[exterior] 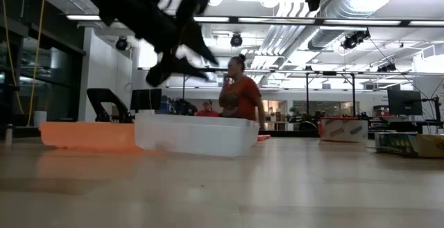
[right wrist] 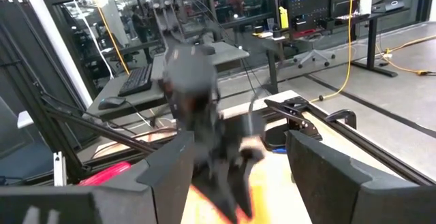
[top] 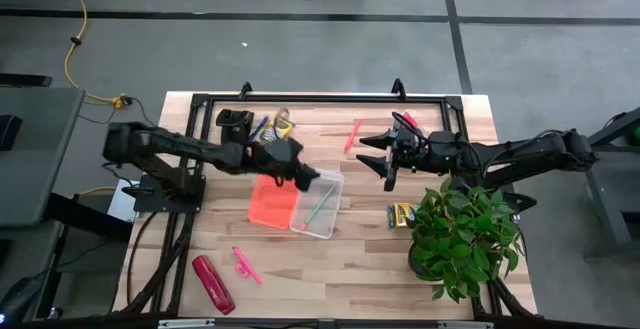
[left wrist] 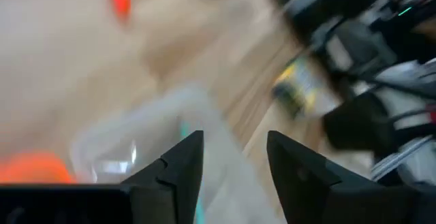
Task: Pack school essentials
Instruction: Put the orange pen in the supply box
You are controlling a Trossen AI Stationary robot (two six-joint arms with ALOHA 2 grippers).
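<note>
A clear plastic box (top: 322, 205) stands mid-table with a green pencil (top: 318, 209) lying inside it. Its orange lid (top: 270, 201) lies flat on the table against its left side. My left gripper (top: 308, 179) hangs open just above the box's far left corner, with nothing between its fingers (left wrist: 182, 161). One yellow-and-green crayon box (top: 400, 214) lies right of the clear box, another (top: 284, 123) by a blue pen (top: 258, 127) at the far edge. A pink pencil (top: 352, 135) and a pink marker (top: 410, 120) lie at the far side. My right gripper (top: 376, 161) waits open, raised right of centre.
A potted plant (top: 462, 237) stands at the near right, close to the crayon box. A long red glossy object (top: 212, 282) and a pink stick (top: 246, 265) lie near the front left. People stand in the room beyond the table (exterior: 239, 93).
</note>
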